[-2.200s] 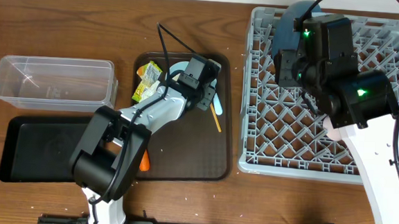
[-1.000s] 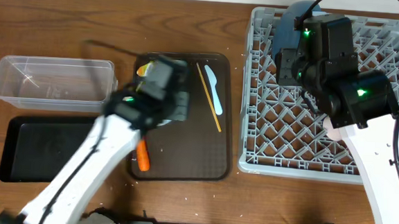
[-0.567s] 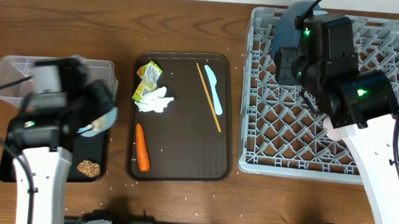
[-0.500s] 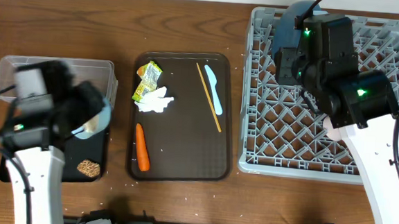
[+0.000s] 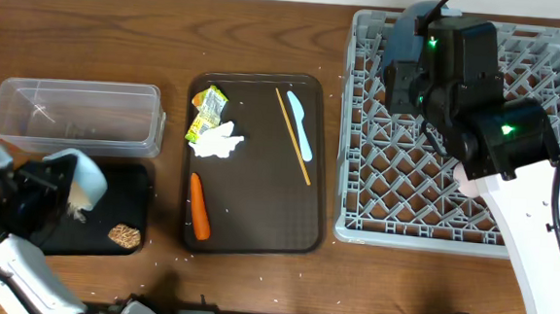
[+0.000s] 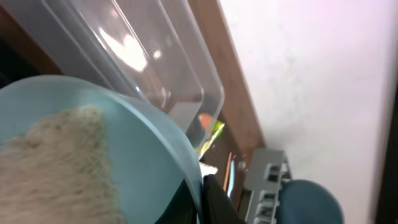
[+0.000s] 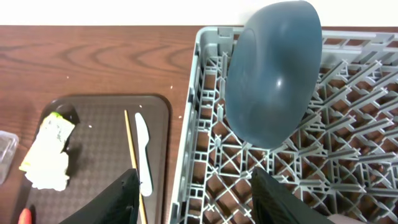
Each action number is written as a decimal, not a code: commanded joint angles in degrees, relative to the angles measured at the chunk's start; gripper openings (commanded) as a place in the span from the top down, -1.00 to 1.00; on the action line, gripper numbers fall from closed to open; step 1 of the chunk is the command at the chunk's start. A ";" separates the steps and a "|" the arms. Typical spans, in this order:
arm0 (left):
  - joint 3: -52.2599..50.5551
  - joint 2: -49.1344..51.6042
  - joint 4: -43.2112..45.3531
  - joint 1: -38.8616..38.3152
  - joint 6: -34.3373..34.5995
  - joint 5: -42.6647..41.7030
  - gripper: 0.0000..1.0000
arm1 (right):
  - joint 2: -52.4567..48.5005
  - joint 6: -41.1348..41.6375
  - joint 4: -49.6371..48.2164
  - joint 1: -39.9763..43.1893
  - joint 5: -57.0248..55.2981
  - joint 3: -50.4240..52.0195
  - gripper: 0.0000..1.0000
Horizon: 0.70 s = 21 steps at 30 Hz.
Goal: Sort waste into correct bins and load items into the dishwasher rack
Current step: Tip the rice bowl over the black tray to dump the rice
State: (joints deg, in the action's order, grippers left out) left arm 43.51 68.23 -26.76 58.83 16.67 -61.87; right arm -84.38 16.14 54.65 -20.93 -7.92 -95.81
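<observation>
Three containers sit on the left half of the table in the overhead view. The clear box is at the back. The black tray lies just in front of it, with a small heap of brown crumbs near its front right corner. The brown serving tray lies in the middle. Over the black tray's left part, the left gripper is clamped on the pale blue bowl, which is tipped on its side. On the serving tray, the wrapper and tissue touch at the back left and the carrot lies in front of them. The chopsticks and light blue utensil lie side by side toward the right. The rack fills the right side, and the dark blue plate stands on edge at its back left. The right arm is above the rack.

The left wrist view is mostly the bowl's pale blue rim and a beige, grainy inside. Whether that is crumbs cannot be told. A dark finger presses at the rim, and the clear box lies beyond.

The right wrist view shows the right gripper with its fingers apart and nothing between them. It is over the rack in front of the upright plate. The wrapper, tissue, chopsticks and utensil lie on the serving tray.
</observation>
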 commanded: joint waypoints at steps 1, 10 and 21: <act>-2.75 2.78 2.97 4.00 -4.50 -12.63 0.88 | -0.26 0.92 -0.26 0.72 -0.24 -0.07 -0.03; -6.19 11.96 6.29 11.69 -14.01 -28.24 0.88 | -0.26 2.12 -0.59 0.72 -0.24 -0.07 -0.04; -6.56 14.78 6.32 12.57 -22.95 -28.22 0.87 | -0.26 2.32 -1.31 0.72 -0.22 -0.07 -0.03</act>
State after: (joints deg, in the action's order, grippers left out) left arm 37.41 82.85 -20.47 71.20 -2.94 -87.55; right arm -84.38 17.58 53.45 -20.93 -7.92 -95.81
